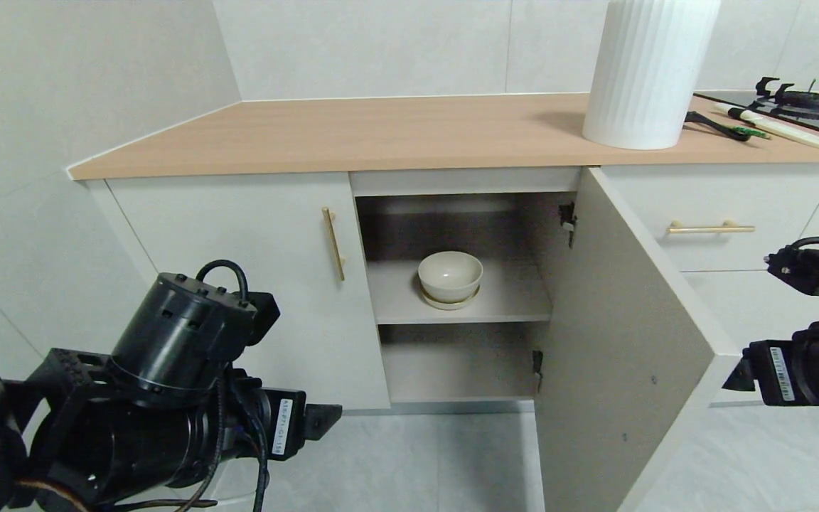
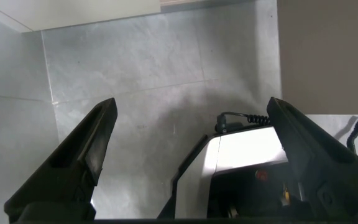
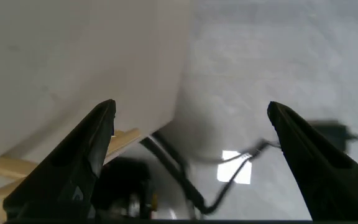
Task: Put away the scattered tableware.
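Beige ceramic shows inside the cabinet: a bowl (image 1: pixel 450 274) sits on a shallow plate (image 1: pixel 452 302) on the upper shelf (image 1: pixel 516 293). The cabinet door (image 1: pixel 623 341), hinged on the right, stands wide open. My left end effector (image 2: pixel 191 107) hangs above the tiled floor (image 2: pixel 154 68), fingers spread wide with nothing between them. My right end effector (image 3: pixel 191 109) is spread and empty too, near a pale cabinet front with a brass handle (image 3: pixel 11 167). On the wooden bench (image 1: pixel 352 131) stands a white ribbed container (image 1: pixel 648 71). Just beside it lie a black utensil (image 1: pixel 719 126) and a white-handled knife (image 1: pixel 775 128), by the hob (image 1: pixel 804 99).
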